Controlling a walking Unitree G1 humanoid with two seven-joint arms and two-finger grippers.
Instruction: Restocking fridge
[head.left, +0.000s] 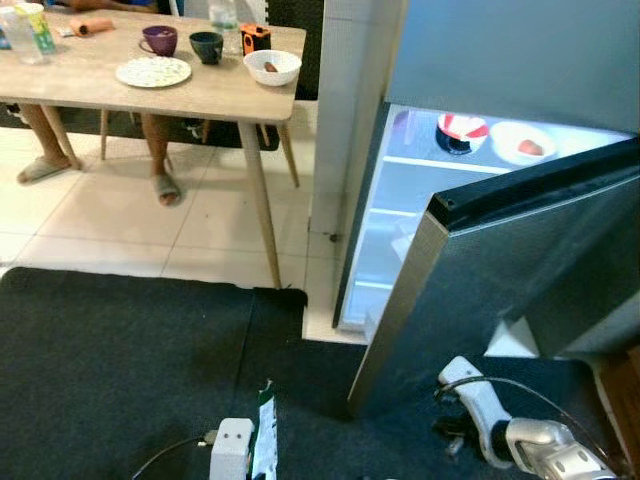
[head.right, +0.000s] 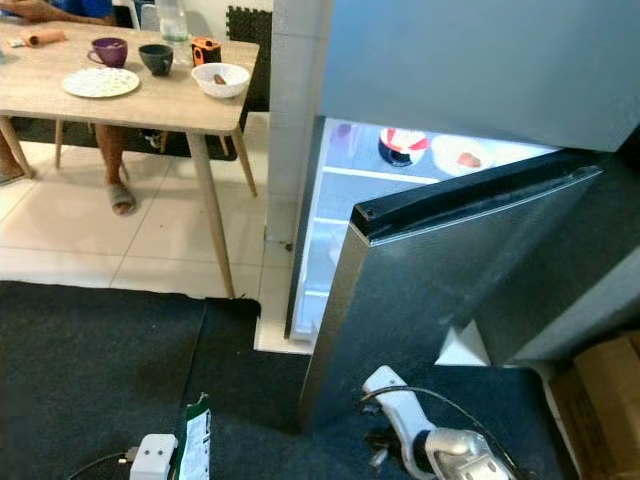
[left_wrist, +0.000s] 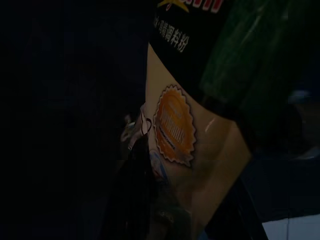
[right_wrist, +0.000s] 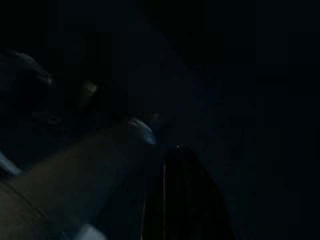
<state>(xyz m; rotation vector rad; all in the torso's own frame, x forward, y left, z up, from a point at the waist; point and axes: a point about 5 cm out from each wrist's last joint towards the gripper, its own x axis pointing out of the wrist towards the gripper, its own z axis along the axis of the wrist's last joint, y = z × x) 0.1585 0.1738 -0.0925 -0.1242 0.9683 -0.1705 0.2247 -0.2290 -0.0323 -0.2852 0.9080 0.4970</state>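
Note:
The grey fridge stands at the right with its lower door (head.left: 500, 290) swung open toward me. Its lit inside (head.left: 400, 220) shows white shelves. On the top shelf sit a red and white bowl (head.left: 461, 130) and a white bowl (head.left: 522, 143) with something red in it. Low in front of me, my left gripper (left_wrist: 182, 220) is shut on a snack packet (head.left: 265, 438). In the left wrist view the packet (left_wrist: 200, 150) is tan and black with green and an orange seal. My right arm (head.left: 515, 435) is moving beside the door's lower edge, and its wrist view is very dark.
A wooden table (head.left: 215, 95) at the far left holds a plate, cups and a white bowl (head.left: 272, 66). A person's legs (head.left: 160, 160) show under it. A black mat (head.left: 120, 370) covers the floor before me. A cardboard box (head.right: 605, 390) stands at the right.

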